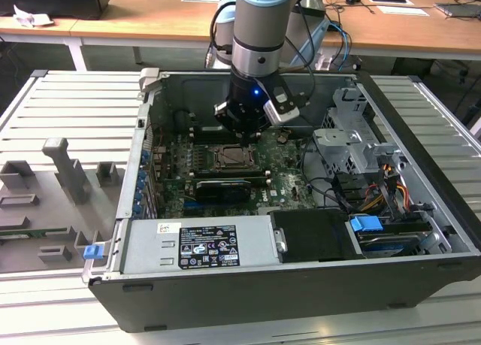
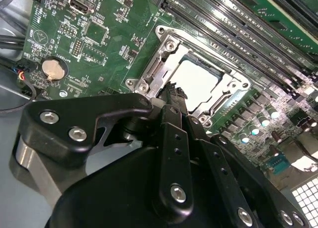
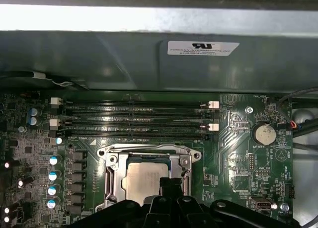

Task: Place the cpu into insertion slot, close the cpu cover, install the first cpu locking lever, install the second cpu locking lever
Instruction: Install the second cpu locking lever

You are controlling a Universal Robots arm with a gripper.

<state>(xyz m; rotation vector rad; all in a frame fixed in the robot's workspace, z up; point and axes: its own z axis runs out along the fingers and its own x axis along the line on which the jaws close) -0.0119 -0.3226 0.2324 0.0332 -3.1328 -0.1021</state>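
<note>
cpu seated, cover down, gripper tip at socket edge

the cpu point(image 3: 144, 181) lies flat in the insertion slot point(image 3: 110, 179), its pale metal top showing through the square opening of the cpu cover point(image 3: 149, 151). in both wrist views the cover lies down over the socket, framing the chip on the visible sides.

in the exterior view the arm stands inside the open computer case point(image 1: 421, 232), with the gripper point(image 1: 242, 127) at 12 o'clock of the socket, just above the motherboard point(image 1: 285, 183). in the second wrist view the gripper's black fingertips point(image 2: 175, 94) appear drawn together to a narrow point with nothing visibly held; the tip sits at the cover's edge beside the cpu, and contact cannot be confirmed.

the long black memory slots point(image 3: 134, 121) run parallel just beside the socket, toward the case wall. a coin cell battery point(image 3: 264, 134) sits on the board well apart from the socket. the power supply point(image 1: 203, 243) occupies the case at 6 o'clock in the exterior view.
</note>
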